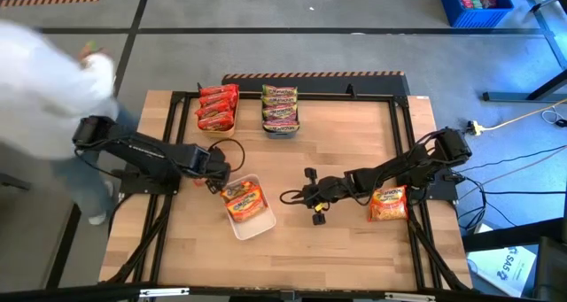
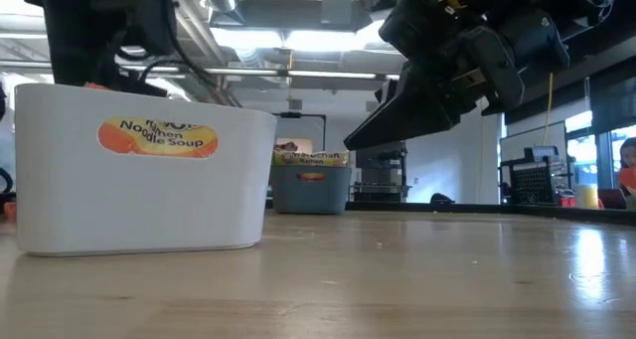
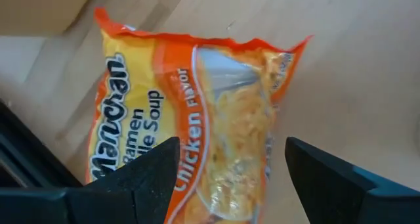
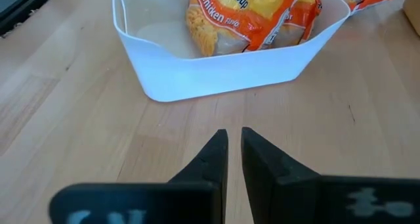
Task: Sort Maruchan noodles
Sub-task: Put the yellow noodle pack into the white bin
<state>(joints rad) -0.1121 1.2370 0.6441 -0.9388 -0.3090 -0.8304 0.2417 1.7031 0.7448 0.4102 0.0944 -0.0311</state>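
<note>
Left gripper [image 1: 218,180] spread wide over the bare table left of the white tray [image 1: 257,224], holding nothing; an orange chicken packet [image 3: 190,119] lying loose just beyond its fingers [image 3: 147,178], on the bare table beside the tray. Right gripper [image 1: 306,196] near table centre, just beside the tray, fingers [image 4: 213,161] all but touching and empty.

Noodles spread over five spots: red packets [image 1: 217,107] stacked in the yellow tray [image 1: 229,127] at the far edge, green-edged packets [image 1: 280,107] in the grey tray [image 1: 282,132] beside it, orange packets [image 1: 244,198] in the white tray, and a single orange packet [image 1: 388,203] unsorted on the bare table under each arm.

Likely light and easy to lift. Crinkly film, probably slick, so prone to sliding between smooth fingers. Dry block inside stiff but brittle; hard squeezing across the middle liable to crack it. Best taken at a short end or along the sealed edge, pinching film and the block's rim together with moderate force. Flat-lying packets leave little to get under, so tilting one finger beneath an edge probably needed. Packet by the right arm lying alone.
</note>
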